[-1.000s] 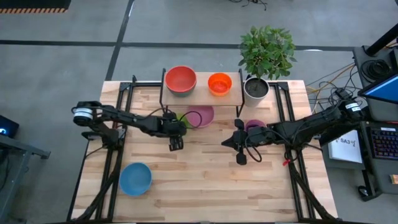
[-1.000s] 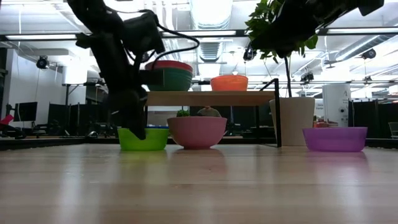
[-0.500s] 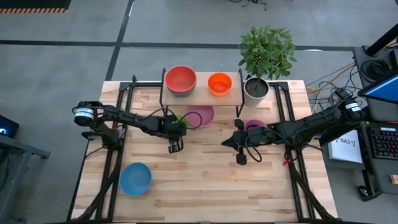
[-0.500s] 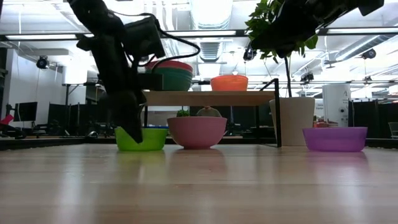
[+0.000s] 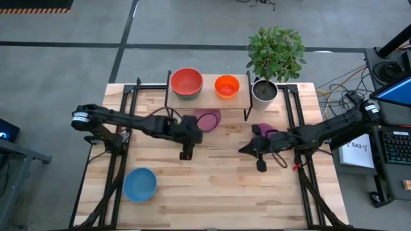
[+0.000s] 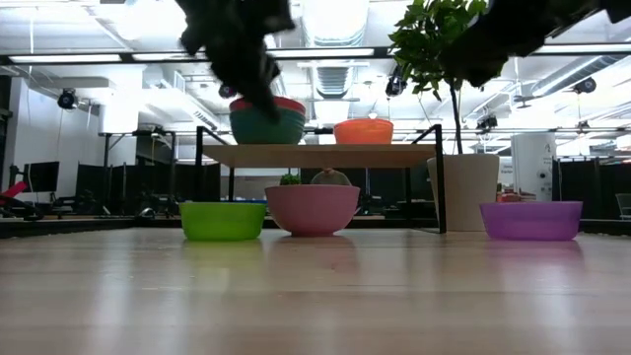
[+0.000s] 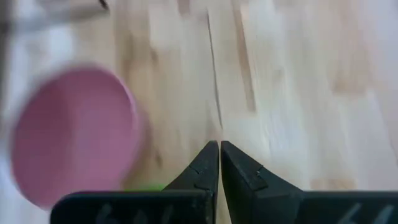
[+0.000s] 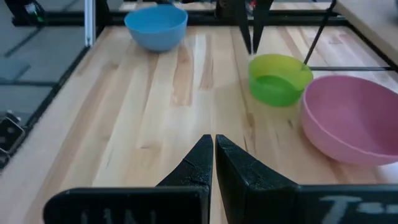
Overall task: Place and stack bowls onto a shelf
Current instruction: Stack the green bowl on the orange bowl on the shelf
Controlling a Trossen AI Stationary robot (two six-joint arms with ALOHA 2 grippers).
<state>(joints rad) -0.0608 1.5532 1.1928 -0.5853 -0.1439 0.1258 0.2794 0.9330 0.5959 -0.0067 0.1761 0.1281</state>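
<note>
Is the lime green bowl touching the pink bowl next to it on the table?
Touching, by the look of it. The low view shows no gap between the lime green bowl and the pink bowl; the right wrist view also shows no bare table between them.

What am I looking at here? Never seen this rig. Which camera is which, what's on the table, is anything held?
It is a two-arm table robot; each dark arm ends in a two-finger gripper.

The high view looks straight down. The left gripper and right gripper both hang over the bare middle of the table, fingers shut on nothing.

The low view looks level across the tabletop. Each wrist view looks forward past that arm's own fingers.

The shelf carries a red bowl, which the low view shows nested in a teal bowl, and an orange bowl. On the table stand a pink bowl, a lime green bowl, a purple bowl and, nearer the front left, a blue bowl. A potted plant stands beside the shelf.
</note>
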